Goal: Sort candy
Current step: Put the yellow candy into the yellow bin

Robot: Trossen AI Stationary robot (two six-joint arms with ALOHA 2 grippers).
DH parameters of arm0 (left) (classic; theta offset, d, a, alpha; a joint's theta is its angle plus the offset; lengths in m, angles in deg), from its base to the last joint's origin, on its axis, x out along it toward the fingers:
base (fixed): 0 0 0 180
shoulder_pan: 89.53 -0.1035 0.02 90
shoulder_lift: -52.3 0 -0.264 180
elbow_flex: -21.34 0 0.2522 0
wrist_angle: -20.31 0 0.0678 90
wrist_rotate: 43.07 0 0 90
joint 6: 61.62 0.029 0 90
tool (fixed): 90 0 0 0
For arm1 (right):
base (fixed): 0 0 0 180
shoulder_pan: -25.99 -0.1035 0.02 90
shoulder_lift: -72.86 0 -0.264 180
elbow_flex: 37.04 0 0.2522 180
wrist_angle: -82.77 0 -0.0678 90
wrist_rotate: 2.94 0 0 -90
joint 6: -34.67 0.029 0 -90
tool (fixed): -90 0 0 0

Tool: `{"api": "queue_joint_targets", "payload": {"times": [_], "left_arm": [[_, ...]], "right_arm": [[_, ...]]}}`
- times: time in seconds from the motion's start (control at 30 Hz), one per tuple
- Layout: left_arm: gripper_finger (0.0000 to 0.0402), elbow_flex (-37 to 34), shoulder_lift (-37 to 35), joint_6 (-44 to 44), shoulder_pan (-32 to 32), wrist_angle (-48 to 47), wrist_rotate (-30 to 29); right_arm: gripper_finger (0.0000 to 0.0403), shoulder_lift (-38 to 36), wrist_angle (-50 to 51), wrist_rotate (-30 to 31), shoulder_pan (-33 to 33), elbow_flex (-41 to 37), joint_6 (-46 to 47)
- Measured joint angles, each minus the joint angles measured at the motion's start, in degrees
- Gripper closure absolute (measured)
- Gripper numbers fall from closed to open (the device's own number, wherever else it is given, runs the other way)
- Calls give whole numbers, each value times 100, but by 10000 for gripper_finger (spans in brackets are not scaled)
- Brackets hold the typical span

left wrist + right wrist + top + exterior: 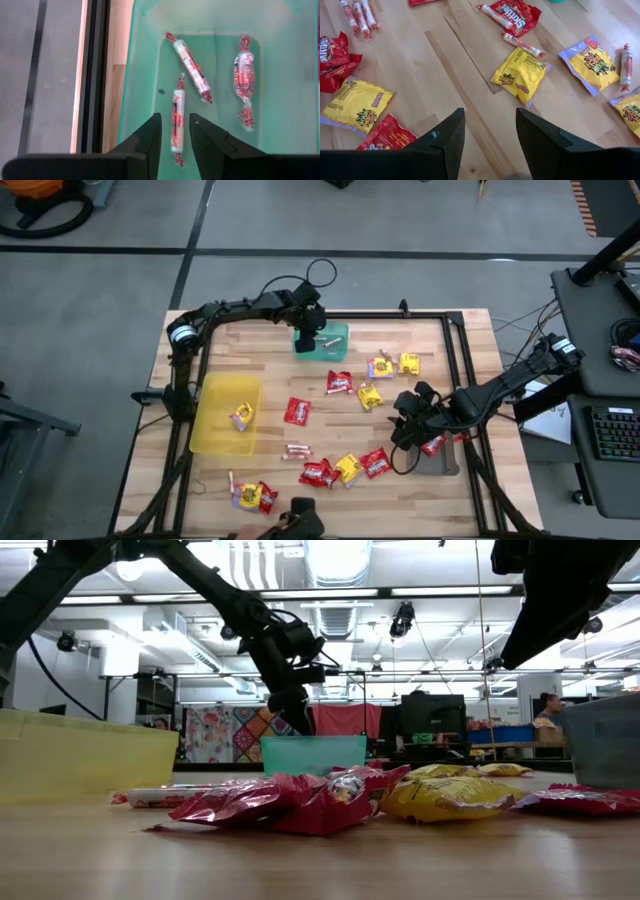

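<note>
My left gripper (pixel 306 340) (pixel 176 120) hangs over the green tray (pixel 336 337) (pixel 135 75) at the table's far side, pointing steeply down, fingers open. Three pinkish twisted rolls lie in the tray: one (pixel 177 122) shows in the gap between my fingertips, which stand clear of it, and two others (pixel 190 67) (pixel 244 75) lie farther on. My right gripper (pixel 405 420) (pixel 490 117) is open above the wood, at the right. Red packets (pixel 297 412) and yellow packets (pixel 370 396) lie scattered over the table's middle and near side.
A yellow tray (pixel 220 435) at the left holds a purple and yellow packet (pixel 242 416). A grey tray (pixel 442 464) at the near right holds a red packet (pixel 432 445). A black frame (pixel 455 350) borders the table. Bare wood lies between the yellow tray and the green one.
</note>
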Motion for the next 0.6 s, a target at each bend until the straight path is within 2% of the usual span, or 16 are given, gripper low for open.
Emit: {"api": "queue_joint_targets", "payload": {"times": [0.3, 0.6], "left_arm": [[316, 0, -402, -431, 137, -161, 98], [325, -38, -1215, -1083, 621, -476, 1005]], "right_arm": [[236, 0, -16, 0, 0, 0, 0], [236, 0, -135, 4, 0, -4, -2]]}}
